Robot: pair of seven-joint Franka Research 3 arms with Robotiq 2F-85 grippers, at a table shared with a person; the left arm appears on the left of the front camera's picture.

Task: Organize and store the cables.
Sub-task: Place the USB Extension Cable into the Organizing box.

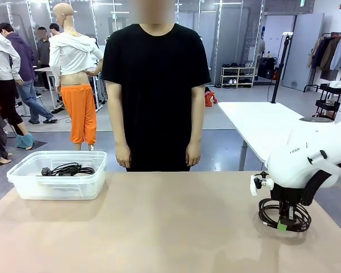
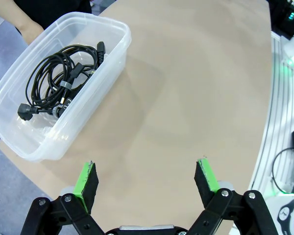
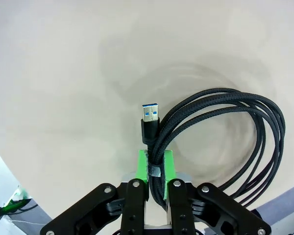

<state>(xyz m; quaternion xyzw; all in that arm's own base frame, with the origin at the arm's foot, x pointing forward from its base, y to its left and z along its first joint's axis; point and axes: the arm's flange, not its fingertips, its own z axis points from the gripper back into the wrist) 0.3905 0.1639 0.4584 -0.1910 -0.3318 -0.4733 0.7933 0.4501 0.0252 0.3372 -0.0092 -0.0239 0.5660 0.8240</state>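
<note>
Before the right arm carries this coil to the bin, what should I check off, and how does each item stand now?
1. Right hand shut on the coil: ok; the pads pinch the bundled strands.
2. Coil stays bundled: ok; the loops hang together, the USB plug sticking out.
3. Coil lifted off the table: cannot tell; it hangs low, at or just above the surface.
4. Bin has room: ok; black cables fill only part of it.
5. Left hand out of the way: ok; open, over bare table beside the bin.
6. Person's hands clear of the bin: ok; hanging at their sides.
</note>
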